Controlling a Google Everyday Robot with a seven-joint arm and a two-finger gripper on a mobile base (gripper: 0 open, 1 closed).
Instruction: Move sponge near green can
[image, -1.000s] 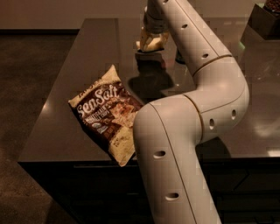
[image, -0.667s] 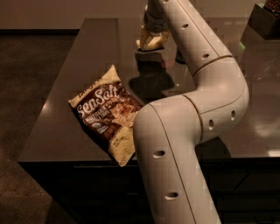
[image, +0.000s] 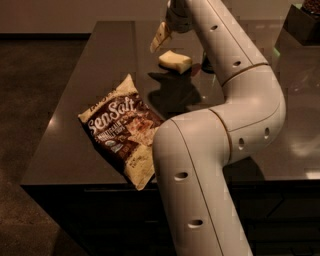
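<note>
The gripper (image: 156, 45) hung at the far end of the table (image: 75, 125), just above the top and clear of everything on it. It was spread fully open. It carried nothing that showed.

The sponge (image: 175, 61) lay flat on the table just at 5 o'clock of the gripper, apart from it, with its own shadow beneath and nothing pinching it.

The can could not be made out. The arm (image: 240, 100) crossed the table right at 3 o'clock of the sponge and covered that part. A dark shape at the arm's edge there might have been the can, but that was not sure.

The bag (image: 125, 132) lay well apart at 7 o'clock of the sponge, near the front edge, untouched. A dark box (image: 305, 20) stood off at 2 o'clock, beyond the arm.

By my reading the carrying was done or nearly so, since the sponge rested free. If the can stood behind the arm, the sponge was already near it. Only backing the gripper away remained, and that nearness could not be checked.
</note>
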